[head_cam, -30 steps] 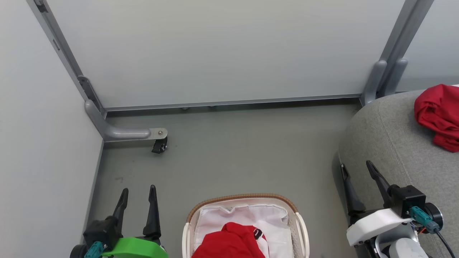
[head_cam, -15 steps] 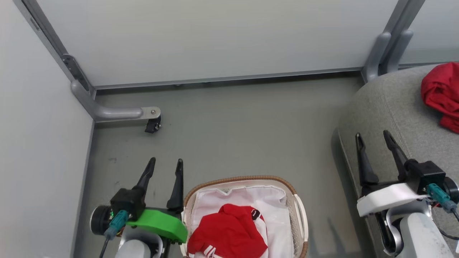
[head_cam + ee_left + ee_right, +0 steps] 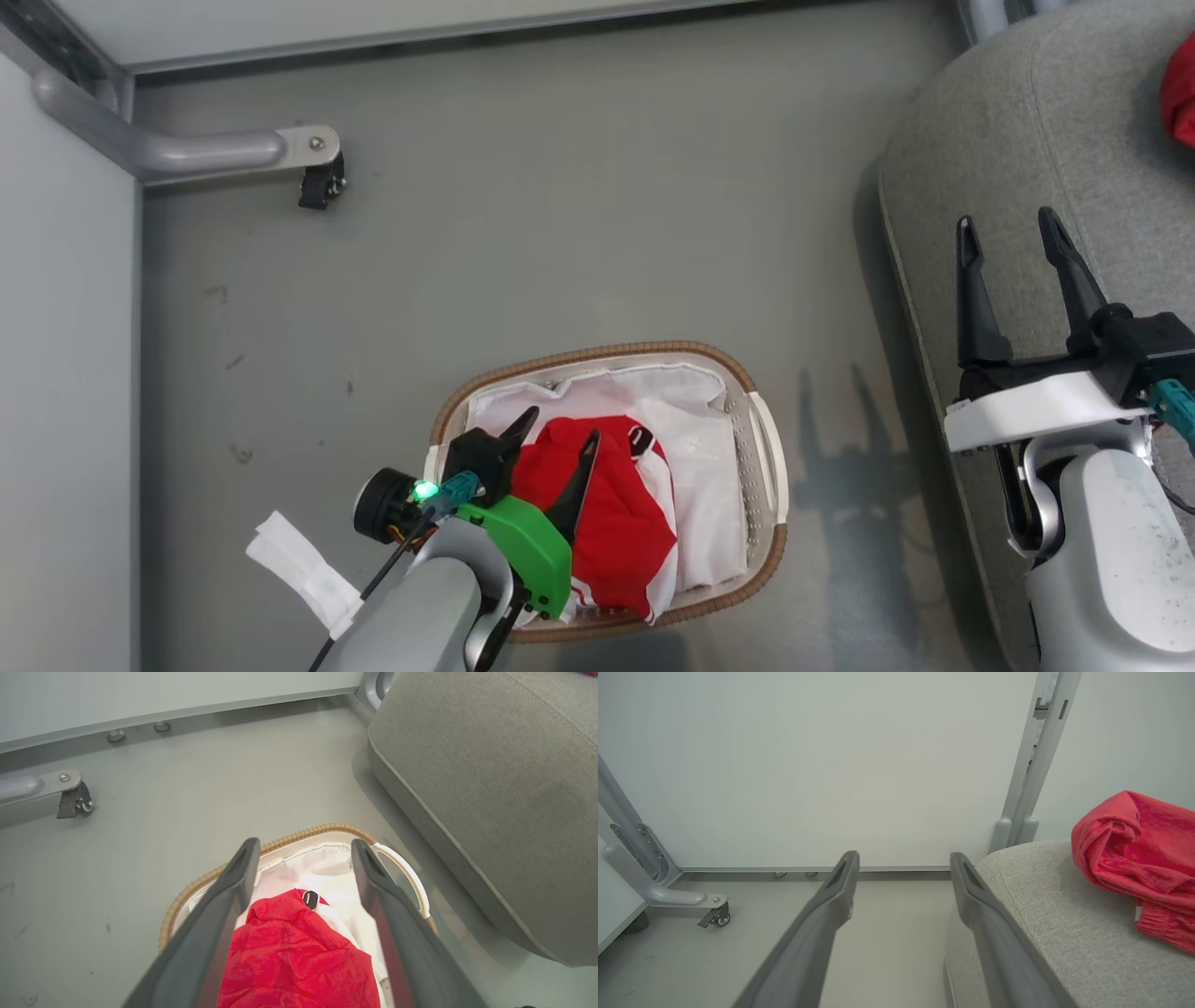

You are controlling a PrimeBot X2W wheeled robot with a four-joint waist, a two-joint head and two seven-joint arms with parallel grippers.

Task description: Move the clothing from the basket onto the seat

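A red garment with white trim [image 3: 616,523] [image 3: 294,961] lies crumpled in the white basket with the brown woven rim [image 3: 597,353] [image 3: 299,835], on its white cloth liner [image 3: 695,439]. My left gripper [image 3: 560,429] [image 3: 303,851] hangs open just above the garment, one finger to each side of its upper edge, holding nothing. A second red garment [image 3: 1139,858] [image 3: 1178,89] rests on the grey seat [image 3: 1008,140] [image 3: 1041,914] [image 3: 490,788] at the right. My right gripper [image 3: 1006,224] [image 3: 903,858] stands open over the seat's left edge, empty.
The basket sits on a grey floor [image 3: 560,243]. A grey partition foot with a black caster [image 3: 317,187] [image 3: 717,917] stands at the back left. White partition walls close the back and left. A white cloth tag [image 3: 303,569] hangs by my left forearm.
The head camera has tipped down, shifting the whole scene. My left gripper has moved right from beside the basket to over the red garment. Both grippers stay open.
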